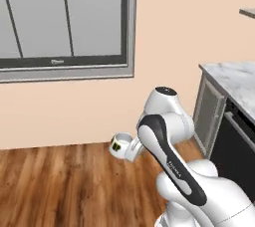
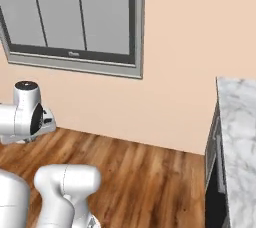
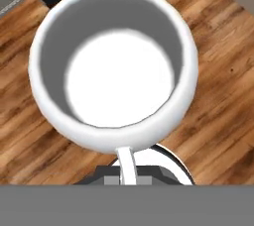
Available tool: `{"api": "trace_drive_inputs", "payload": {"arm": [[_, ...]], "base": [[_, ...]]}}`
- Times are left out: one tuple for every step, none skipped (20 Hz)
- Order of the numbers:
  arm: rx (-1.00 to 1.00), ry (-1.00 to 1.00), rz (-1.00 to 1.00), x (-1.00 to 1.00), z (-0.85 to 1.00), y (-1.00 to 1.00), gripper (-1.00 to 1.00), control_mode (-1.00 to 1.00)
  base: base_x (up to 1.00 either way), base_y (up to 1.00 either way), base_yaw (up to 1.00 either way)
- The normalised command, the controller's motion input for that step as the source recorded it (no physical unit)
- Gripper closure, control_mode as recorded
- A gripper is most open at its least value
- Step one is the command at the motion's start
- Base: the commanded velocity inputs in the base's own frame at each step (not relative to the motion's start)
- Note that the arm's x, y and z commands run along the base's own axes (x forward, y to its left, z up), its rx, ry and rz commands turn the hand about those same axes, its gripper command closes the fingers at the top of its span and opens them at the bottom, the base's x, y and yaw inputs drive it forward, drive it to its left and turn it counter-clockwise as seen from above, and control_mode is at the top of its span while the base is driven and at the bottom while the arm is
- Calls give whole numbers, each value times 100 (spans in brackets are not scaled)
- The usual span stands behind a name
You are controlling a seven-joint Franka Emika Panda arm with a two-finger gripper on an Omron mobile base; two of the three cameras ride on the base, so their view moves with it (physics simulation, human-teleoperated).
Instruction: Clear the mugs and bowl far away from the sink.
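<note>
The glossy white mug (image 1: 118, 144) with a dark mark on its side hangs in the air above the wooden floor, left of my arm. My gripper (image 1: 132, 149) is shut on it. In the hand view I look straight down into the empty white mug (image 3: 115, 66). Its thin handle (image 3: 127, 163) runs down between the dark jaws of my gripper (image 3: 128, 176), with floor boards below. The dark green mug, the red bowl and the sink are out of view.
A white marble counter (image 1: 233, 79) (image 2: 239, 127) with dark cabinet fronts (image 1: 234, 146) stands to the right. A peach wall with a large grey window (image 1: 64, 19) (image 2: 75, 14) lies ahead. Wooden floor (image 1: 60, 186) (image 2: 145, 177) spreads between.
</note>
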Motion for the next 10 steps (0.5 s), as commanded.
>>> {"api": "trace_drive_inputs", "payload": {"arm": [[0, 0, 0, 0, 0, 0, 100, 100], [0, 0, 0, 0, 0, 0, 100, 100], [0, 0, 0, 0, 0, 0, 100, 100], [0, 0, 0, 0, 0, 0, 100, 100], [0, 0, 0, 0, 0, 0, 100, 100], [0, 0, 0, 0, 0, 0, 100, 100], [0, 0, 0, 0, 0, 0, 100, 100], [0, 0, 0, 0, 0, 0, 100, 100], [0, 0, 0, 0, 0, 0, 100, 100], [0, 0, 0, 0, 0, 0, 100, 100]], "base": [[0, 0, 72], [0, 0, 72], [1, 0, 72], [0, 0, 71], [0, 0, 70], [0, 0, 69], [0, 0, 68], [0, 0, 67], [0, 0, 66], [0, 4, 66]]}}
